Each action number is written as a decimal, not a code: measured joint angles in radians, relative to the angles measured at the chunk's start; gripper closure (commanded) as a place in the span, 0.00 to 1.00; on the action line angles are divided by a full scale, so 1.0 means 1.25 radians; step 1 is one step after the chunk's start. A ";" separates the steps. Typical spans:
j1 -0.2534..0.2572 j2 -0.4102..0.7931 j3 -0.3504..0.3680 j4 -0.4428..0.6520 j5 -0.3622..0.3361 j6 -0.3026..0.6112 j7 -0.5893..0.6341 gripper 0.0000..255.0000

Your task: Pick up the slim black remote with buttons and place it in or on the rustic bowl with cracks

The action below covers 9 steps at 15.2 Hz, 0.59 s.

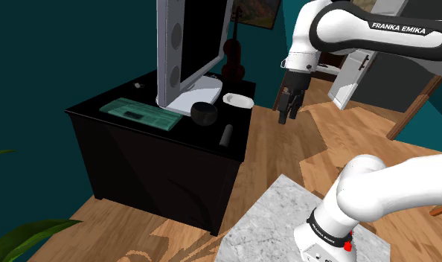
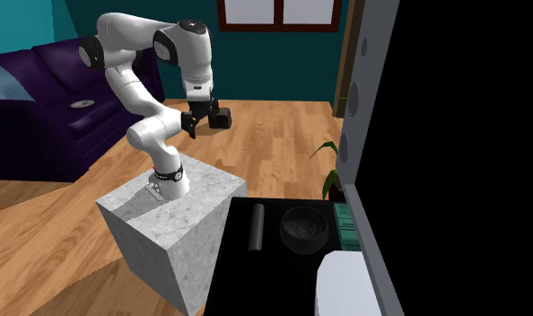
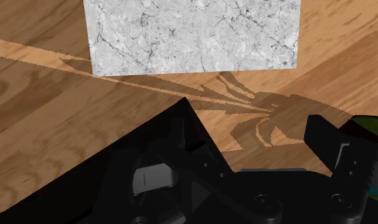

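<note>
Two black fingers (image 3: 339, 147) of the all-black two-finger gripper (image 1: 289, 112) stood apart and held nothing, the hand hanging over the wooden plank floor (image 1: 316, 149), off the side of the black cabinet (image 1: 138, 164). The slim black bar-shaped remote (image 1: 227, 135) lay flat on the cabinet top, close to the edge facing the grey marbled stand (image 2: 166, 224). It was near the dark round bowl (image 1: 205, 113) but apart from it. Probable hazards: an off-centre descent could nudge the remote over that edge; a closure along its length rather than across it would miss; the shallow white dish (image 1: 238, 99) and tall flat-screen monitor (image 1: 186, 52) crowded the bowl. Buttons and cracks could not be made out, dark on dark; in the wrist view one finger merged with the cabinet corner.
</note>
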 measured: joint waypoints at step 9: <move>-0.039 0.180 0.039 0.013 0.058 0.169 0.181 0.00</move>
